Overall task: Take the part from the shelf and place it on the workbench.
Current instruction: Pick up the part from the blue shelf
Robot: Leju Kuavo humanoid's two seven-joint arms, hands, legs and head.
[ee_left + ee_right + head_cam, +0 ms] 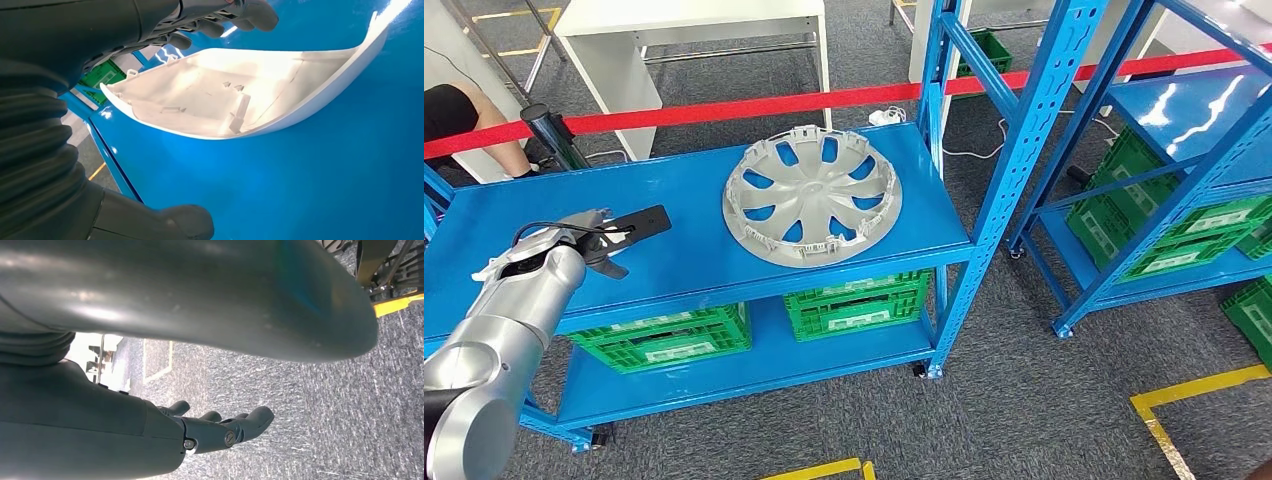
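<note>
White curved part [235, 95] lies hollow side up on the blue shelf [704, 255], at its left near edge, prob. because that's within arm's reach. Left hand [165, 30] sits over it, fingers [260, 15] spread past the far rim, thumb [185, 222] on the near side; not clamped yet, looks set to close. Right hand [220, 427] hangs over carpet, fingers loosely apart, holding nothing. Silver hubcap [814, 195] rests further right on the same shelf, well apart. Green crates [854, 305] sit below.

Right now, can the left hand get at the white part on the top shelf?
Probably yes. The left hand is over the blue shelf top, and in the left wrist view the white curved part lies on the shelf between thumb and fingers, nothing between them. The hand holds nothing yet.
</note>
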